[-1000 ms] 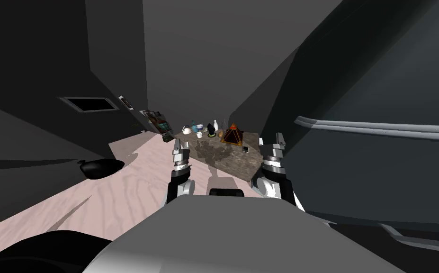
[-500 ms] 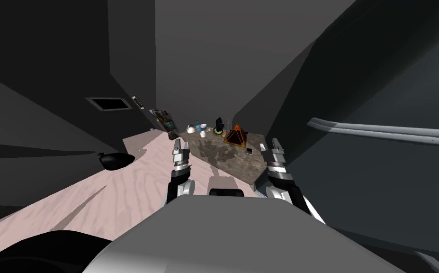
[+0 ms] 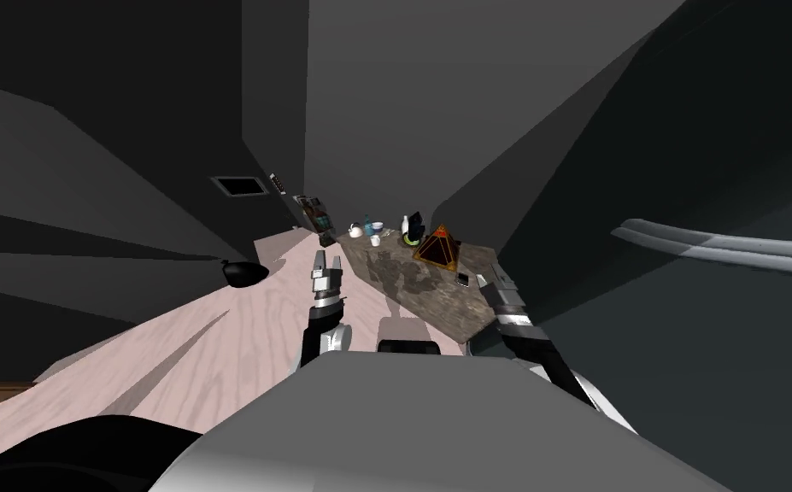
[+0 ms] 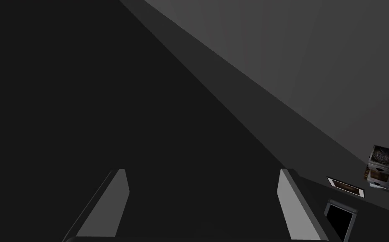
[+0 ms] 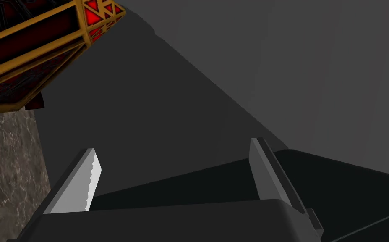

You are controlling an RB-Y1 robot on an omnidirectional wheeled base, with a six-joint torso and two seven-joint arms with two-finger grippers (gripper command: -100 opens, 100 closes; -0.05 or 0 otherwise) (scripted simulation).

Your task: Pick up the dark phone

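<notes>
The dark phone [image 3: 462, 279] lies flat near the right edge of a brown marbled table [image 3: 411, 286]. In the head view my right gripper [image 3: 491, 275] hovers just to the right of the phone, over the table's edge. Its wrist view shows the gripper [image 5: 173, 146] open with nothing between the fingers, the marbled table top [image 5: 9, 168] beside one finger and a red and gold pyramid [image 5: 30, 54] ahead. My left gripper [image 3: 328, 260] is raised by the table's left side, and it stands open [image 4: 202, 172] and empty.
The red and gold pyramid [image 3: 438, 245] stands just behind the phone. At the table's far end are a teapot [image 3: 355, 230], a blue bottle [image 3: 368, 225], a cup [image 3: 375, 240], a white bottle [image 3: 403, 225] and a dark object [image 3: 415, 224]. A black rounded object [image 3: 244, 272] lies on the pale wooden floor [image 3: 240, 342].
The whole head view has shifted, so I have turned. My right arm has swung in toward the table's right edge and now sits close beside the phone. The left arm holds its pose.
</notes>
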